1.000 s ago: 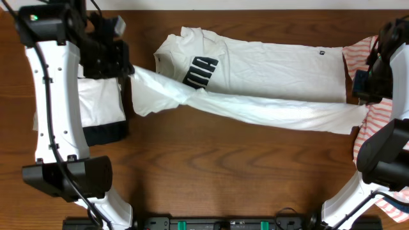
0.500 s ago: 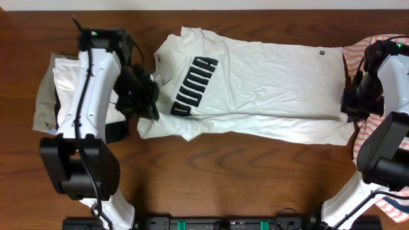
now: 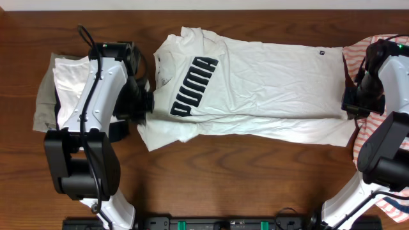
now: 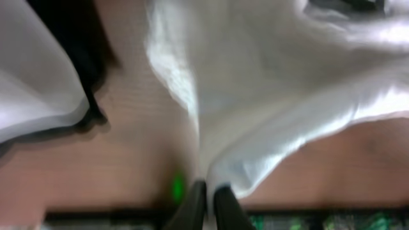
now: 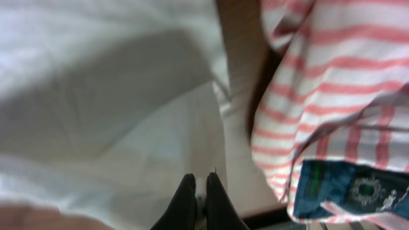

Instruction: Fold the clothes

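Note:
The clothes' main piece, a large white T-shirt [image 3: 268,70] with dark block lettering [image 3: 195,86], lies lengthwise across the table, its front strip doubled over. My left gripper [image 3: 148,105] sits at the shirt's left edge. In the left wrist view it [image 4: 206,191] is shut on a pinch of the white cloth [image 4: 268,83]. My right gripper [image 3: 350,110] is at the shirt's right edge. The right wrist view shows it [image 5: 200,185] shut on a fold of the white shirt [image 5: 108,96].
A stack of white, khaki and black garments [image 3: 70,83] lies under the left arm. A coral-and-white striped garment [image 3: 377,121] is heaped at the right edge, close beside the right gripper [image 5: 339,83]. Bare brown table [image 3: 243,172] runs along the front.
A second ago the shirt's front strip hung stretched between both grippers. It now lies flatter along the shirt's front. The left gripper came down and toward the front at the shirt's left edge.

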Motion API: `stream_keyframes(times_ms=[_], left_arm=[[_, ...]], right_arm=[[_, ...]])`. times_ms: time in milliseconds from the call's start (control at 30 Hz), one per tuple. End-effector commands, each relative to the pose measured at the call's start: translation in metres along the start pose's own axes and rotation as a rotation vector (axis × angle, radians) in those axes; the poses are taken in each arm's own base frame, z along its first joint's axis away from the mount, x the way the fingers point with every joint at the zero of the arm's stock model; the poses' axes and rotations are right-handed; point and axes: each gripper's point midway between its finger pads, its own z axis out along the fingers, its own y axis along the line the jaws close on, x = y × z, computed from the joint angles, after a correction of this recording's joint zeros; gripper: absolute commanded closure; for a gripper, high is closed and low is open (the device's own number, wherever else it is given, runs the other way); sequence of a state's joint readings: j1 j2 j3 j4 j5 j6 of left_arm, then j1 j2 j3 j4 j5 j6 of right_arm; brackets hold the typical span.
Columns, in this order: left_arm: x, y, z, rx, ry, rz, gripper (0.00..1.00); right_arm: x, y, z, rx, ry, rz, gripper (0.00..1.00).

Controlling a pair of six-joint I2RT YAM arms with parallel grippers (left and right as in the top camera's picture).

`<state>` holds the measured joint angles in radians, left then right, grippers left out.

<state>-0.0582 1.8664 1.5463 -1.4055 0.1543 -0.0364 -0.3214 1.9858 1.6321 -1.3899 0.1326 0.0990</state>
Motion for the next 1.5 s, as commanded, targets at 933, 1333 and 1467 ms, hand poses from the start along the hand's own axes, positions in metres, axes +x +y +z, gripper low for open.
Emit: stream_keyframes(times_ms=[933,1333,1467], left_arm=[[-0.140,-0.024,-0.057,0.103,-0.643,0.026,0.94],[-0.163,-0.039,-0.048,0.112,-0.686,0.059,0.94],[-0.172,-0.055,-0.047,0.120,-0.715,0.095,0.94]], right_arm=[[-0.071,0.003,0.022,-0.103,-0.283,0.154,0.99],[-0.092,0.009,0.027,-0.115,-0.381,0.158,0.99],[-0.092,0.009,0.027,-0.118,-0.382,0.170,0.99]])
